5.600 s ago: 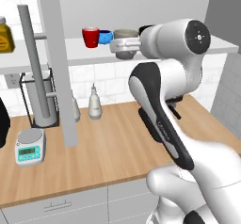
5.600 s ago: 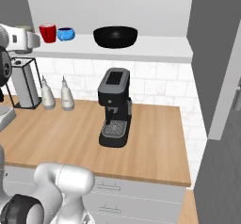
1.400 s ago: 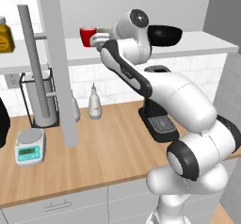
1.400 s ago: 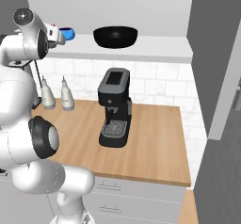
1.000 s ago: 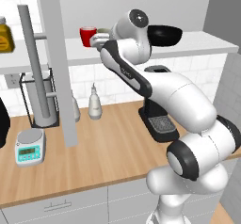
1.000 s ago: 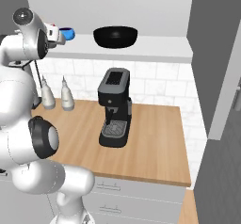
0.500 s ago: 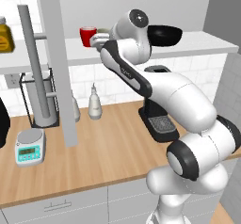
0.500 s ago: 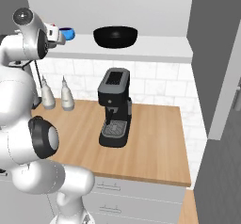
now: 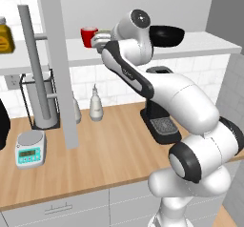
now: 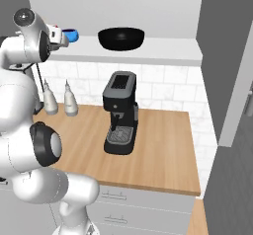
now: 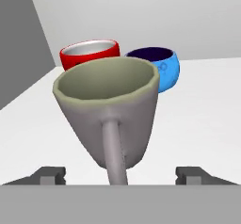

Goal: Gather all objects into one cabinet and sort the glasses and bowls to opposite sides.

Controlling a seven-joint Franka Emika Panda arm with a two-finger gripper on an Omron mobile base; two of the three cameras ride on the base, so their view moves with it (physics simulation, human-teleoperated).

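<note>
— Where is the arm, and what is the claw doing?

— The arm reaches up to the cabinet (image 9: 209, 42) shelf, and the gripper (image 11: 121, 175) sits low behind a grey-beige mug (image 11: 109, 110). Its two dark fingertips (image 11: 48, 175) stand wide apart, one at 8 o'clock and one at 4 o'clock of the mug. The mug's handle points straight back between them, and neither tip touches it. So the claw is spread wide with nothing in its hold.

— And the mug itself?

— In the hand view it stands upright on the white bottom board, near the left end of the cabinet. A red cup (image 11: 90, 54) is just behind it at 11 o'clock, and a blue bowl (image 11: 161, 67) at 1 o'clock. Whether the three touch cannot be told.

— What do the base cameras add?

— From the left base view the red cup (image 9: 88, 36) shows at 9 o'clock of the hand, on the shelf. From the right base view the blue bowl (image 10: 70, 34) peeks out at 3 o'clock of the hand. The black bowl (image 10: 121, 38) rests well apart from it, further along the board at 3 o'clock.

— Anything below?

— A coffee machine (image 10: 119, 112) and two white bottles (image 10: 70, 102) stand on the wooden counter (image 10: 163, 150).
</note>
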